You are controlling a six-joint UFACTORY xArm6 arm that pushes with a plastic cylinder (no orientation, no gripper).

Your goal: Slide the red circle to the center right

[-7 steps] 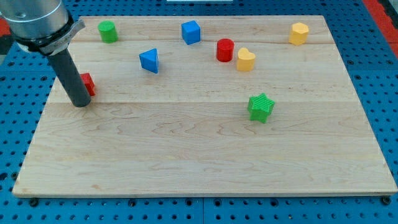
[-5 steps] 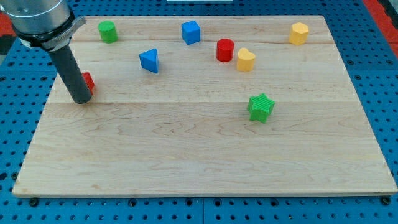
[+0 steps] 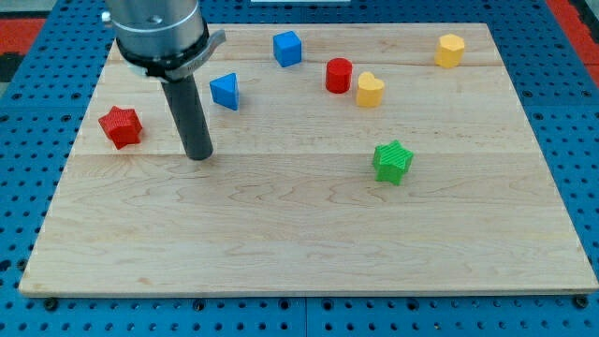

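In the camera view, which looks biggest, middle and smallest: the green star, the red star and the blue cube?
1. green star and red star: they look about alike, so I won't rank them.
2. blue cube: looks smallest, though it sits nearer the view's top, likely farther from the camera, so that is unsure.

Pale wood bench [image 3: 309,243], visible grain w/ faint seam lines across. It sits on a blue pegboard surface [image 3: 585,140], regular holes, showing at view's left, right & bottom. Red patches at view's top-left [image 3: 33,23] & top-right [image 3: 573,14] corners. Light even, soft shadows only.
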